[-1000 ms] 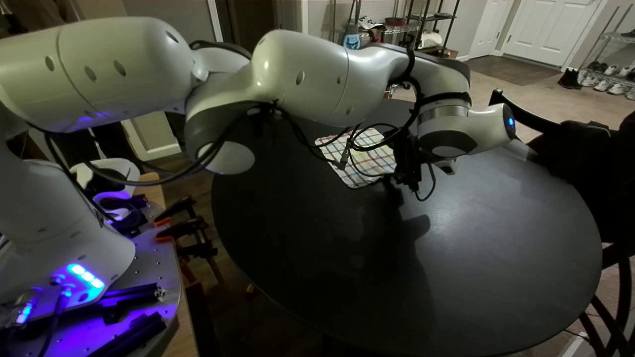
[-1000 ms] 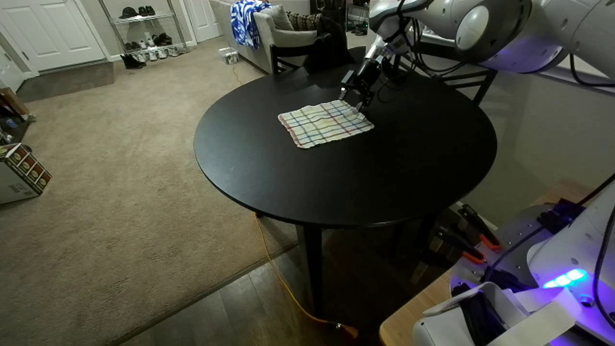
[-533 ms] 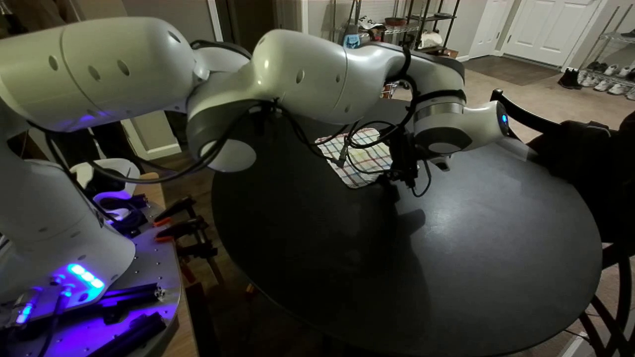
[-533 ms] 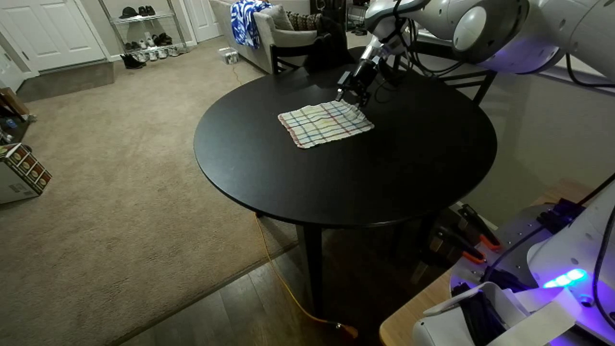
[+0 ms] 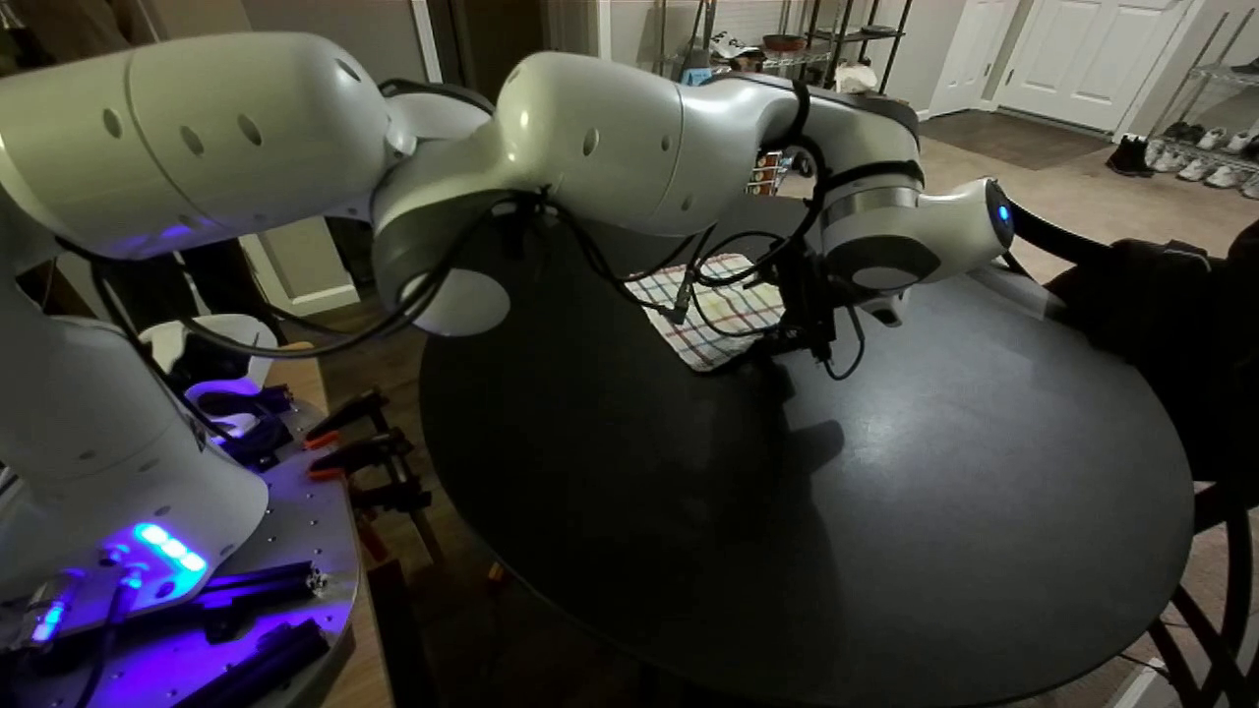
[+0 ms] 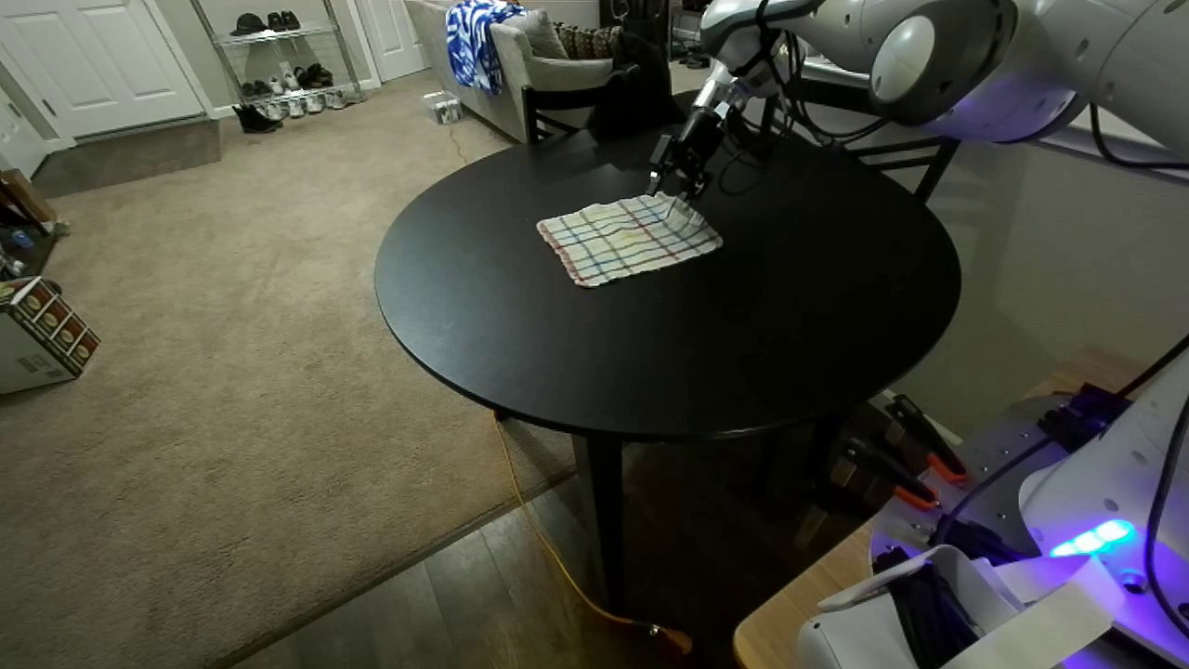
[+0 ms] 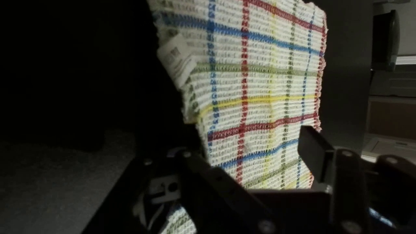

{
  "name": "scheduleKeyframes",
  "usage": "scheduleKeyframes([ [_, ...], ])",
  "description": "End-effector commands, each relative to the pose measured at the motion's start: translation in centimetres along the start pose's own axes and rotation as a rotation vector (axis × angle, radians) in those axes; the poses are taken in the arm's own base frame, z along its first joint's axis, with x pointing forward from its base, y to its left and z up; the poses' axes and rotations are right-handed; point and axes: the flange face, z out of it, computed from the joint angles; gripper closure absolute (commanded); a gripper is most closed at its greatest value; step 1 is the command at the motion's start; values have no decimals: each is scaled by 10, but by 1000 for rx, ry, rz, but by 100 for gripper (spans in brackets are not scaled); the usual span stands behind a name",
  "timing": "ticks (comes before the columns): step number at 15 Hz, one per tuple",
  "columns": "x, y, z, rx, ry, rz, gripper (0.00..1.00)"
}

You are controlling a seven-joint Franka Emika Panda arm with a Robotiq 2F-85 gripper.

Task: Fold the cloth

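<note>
Round black table (image 6: pixel 650 362) with checked cloth (image 6: pixel 618 243); tool (image 6: pixel 672 190) at cloth's edge, jaws apart; sofa (image 6: pixel 568 76) and shoe rack (image 6: pixel 307 33) beyond, on carpet (image 6: pixel 279 307).

I see the cloth (image 6: pixel 629 240) spread out on the round black table (image 6: pixel 669 353), white and checked with red, blue, yellow and green stripes, a white tag (image 7: pixel 177 60) at one edge, one end slightly rumpled.

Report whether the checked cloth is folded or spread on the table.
Spread, not yet folded: in an exterior view the cloth lies as one broad sheet on the round table, rumpled near the claw.
</note>
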Motion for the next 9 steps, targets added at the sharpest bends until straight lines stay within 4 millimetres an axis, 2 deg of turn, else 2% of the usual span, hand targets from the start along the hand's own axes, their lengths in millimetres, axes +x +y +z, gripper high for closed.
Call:
scheduleKeyframes([
  [1, 5, -8, -6, -49, 22, 16, 53],
  [7, 8, -11, -9, -78, 42, 15, 93],
  [9, 9, -11, -10, -90, 50, 18, 100],
])
